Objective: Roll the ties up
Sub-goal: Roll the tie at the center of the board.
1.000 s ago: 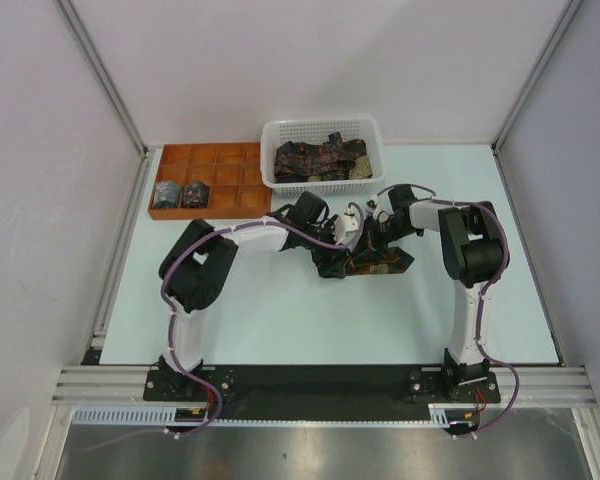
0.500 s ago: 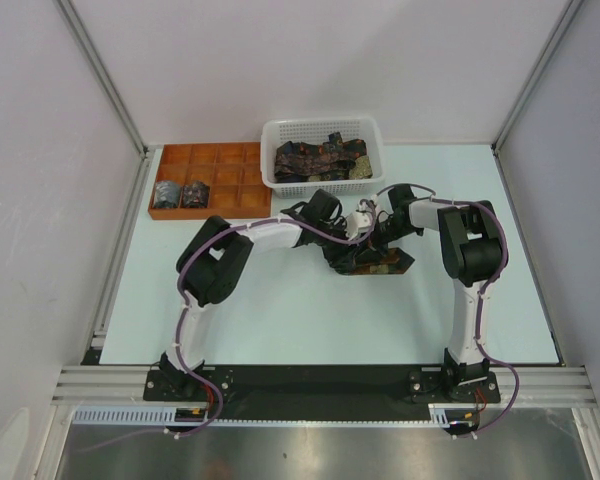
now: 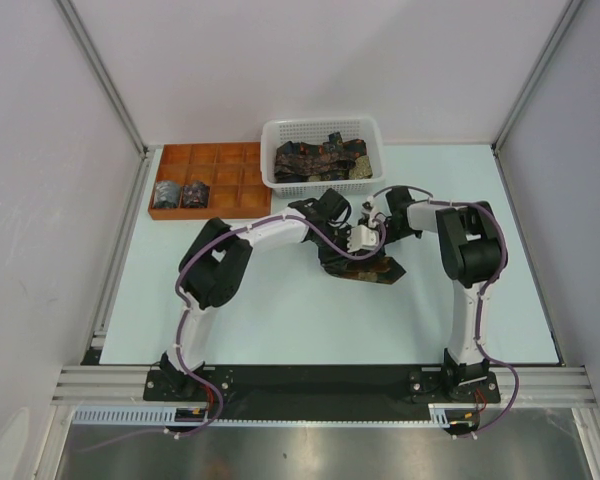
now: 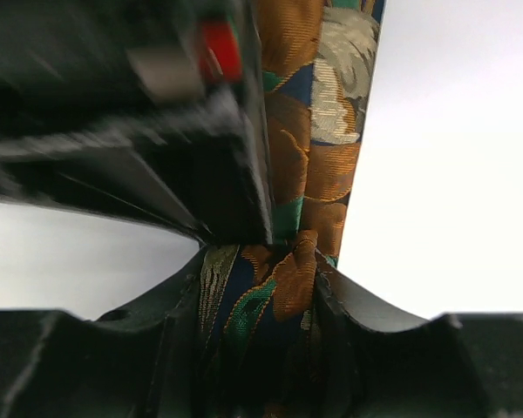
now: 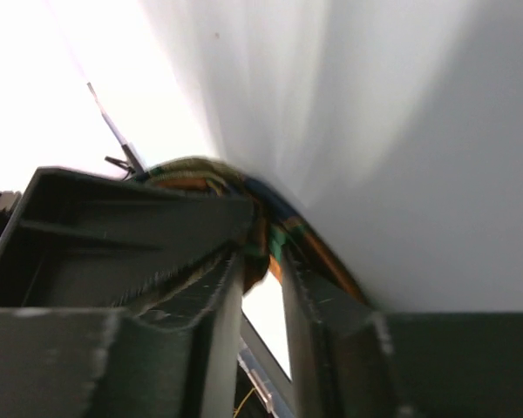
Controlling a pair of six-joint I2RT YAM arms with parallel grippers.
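Note:
A dark tie [image 3: 368, 268] with orange and green motifs lies bunched on the table's middle. Both grippers meet just above it. In the left wrist view the tie [image 4: 307, 165] fills the gap between my left gripper's [image 4: 261, 287] jaws, which are shut on it. My left gripper [image 3: 354, 243] comes in from the left. My right gripper [image 3: 374, 228] sits right beside it, its black body [image 4: 157, 148] close against the fabric. In the right wrist view my right gripper [image 5: 263, 261] has its jaws slightly apart, with light between them. An edge of the tie [image 5: 279, 233] lies at its tips.
A white mesh basket [image 3: 320, 123] at the back holds several more ties [image 3: 320, 160]. Left of it an orange-brown compartment tray [image 3: 230, 175] carries two rolled ties [image 3: 167, 193] in its front left cells. Frame posts and walls border the table.
My left gripper has closed on the tie. My right gripper's jaws, shut a second ago, have parted. The tie bundle shifted slightly.

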